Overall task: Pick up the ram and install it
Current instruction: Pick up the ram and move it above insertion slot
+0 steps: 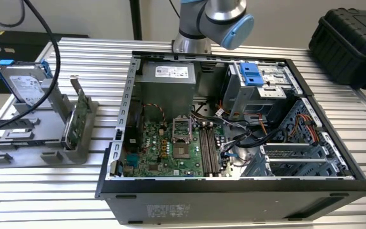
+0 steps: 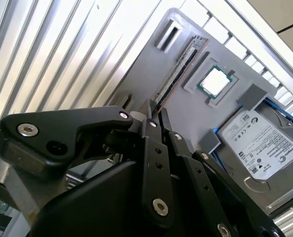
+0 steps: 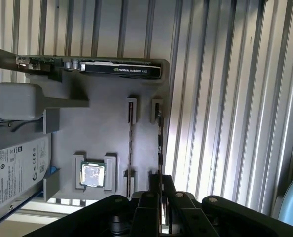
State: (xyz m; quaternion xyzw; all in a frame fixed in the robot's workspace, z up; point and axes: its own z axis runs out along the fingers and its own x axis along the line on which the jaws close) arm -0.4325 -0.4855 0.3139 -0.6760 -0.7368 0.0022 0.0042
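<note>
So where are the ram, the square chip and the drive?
ram (image 2: 179, 71): second wrist view, middle of its long edge.
chip (image 3: 93, 175): first wrist view, centre of its silver lid.
drive (image 2: 263, 144): second wrist view, on its white label.

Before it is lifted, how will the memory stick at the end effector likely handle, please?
The memory stick looks card-thin, so probably light and fairly stiff. Standing on edge in a slot of the gray holder, it could tip once freed.
</note>
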